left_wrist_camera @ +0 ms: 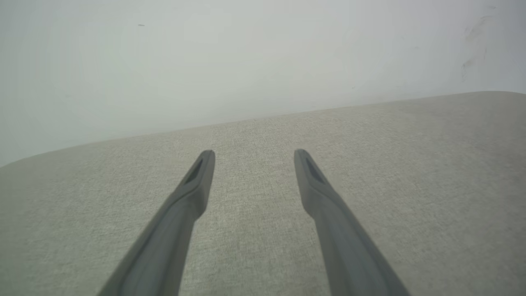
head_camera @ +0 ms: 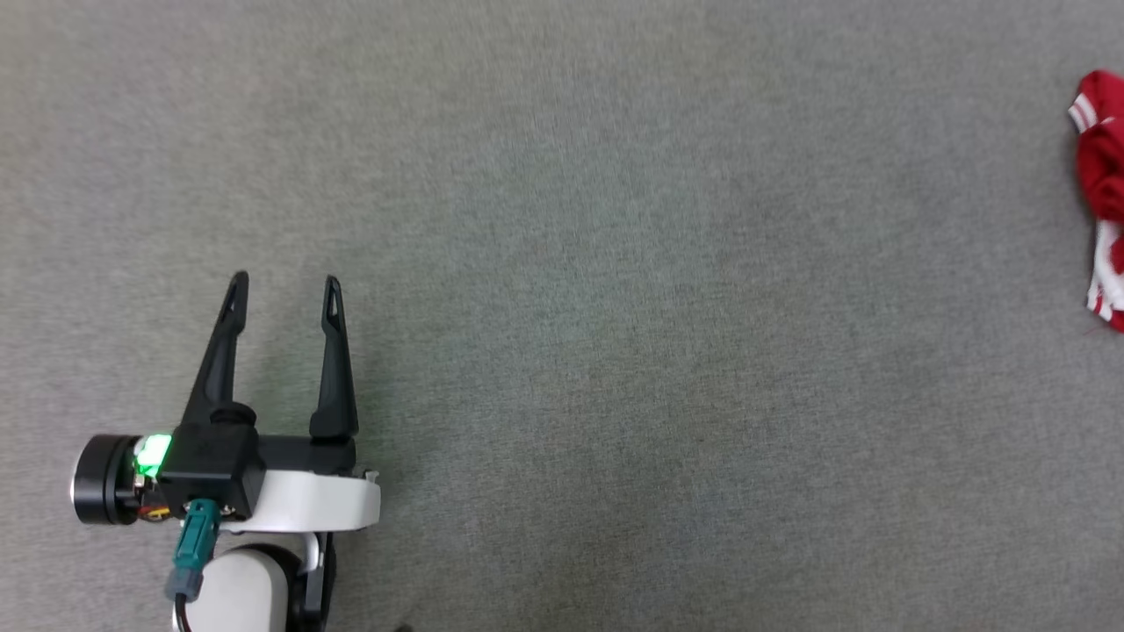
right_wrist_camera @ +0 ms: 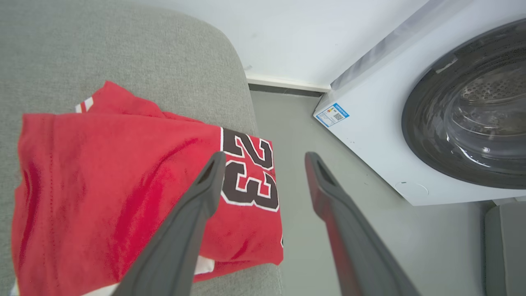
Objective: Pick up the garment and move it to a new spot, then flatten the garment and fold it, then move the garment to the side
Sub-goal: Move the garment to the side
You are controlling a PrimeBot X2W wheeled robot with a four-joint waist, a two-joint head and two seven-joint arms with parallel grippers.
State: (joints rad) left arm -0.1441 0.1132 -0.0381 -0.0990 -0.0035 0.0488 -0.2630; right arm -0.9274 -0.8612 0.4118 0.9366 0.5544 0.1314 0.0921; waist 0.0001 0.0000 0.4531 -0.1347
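Observation:
The garment [right_wrist_camera: 111,181], a red T-shirt with a black-and-white "23", lies crumpled at the right end of the grey fabric surface [right_wrist_camera: 123,49], one corner hanging slightly over the edge. In the head view a strip of the garment [head_camera: 1102,189] with white striped trim shows at the far right edge. My right gripper [right_wrist_camera: 265,158] is open just above the garment's right edge, nothing between its fingers. My left gripper [head_camera: 285,283] is open and empty at the lower left of the surface, far from the garment. From the left wrist, my left gripper [left_wrist_camera: 254,153] points across bare fabric.
A white front-loading washing machine [right_wrist_camera: 411,123] with a dark round door stands right of the surface, across a strip of grey floor [right_wrist_camera: 304,135]. A pale wall [left_wrist_camera: 246,61] runs behind the surface's far edge. Wide bare fabric [head_camera: 659,333] lies between the left gripper and the garment.

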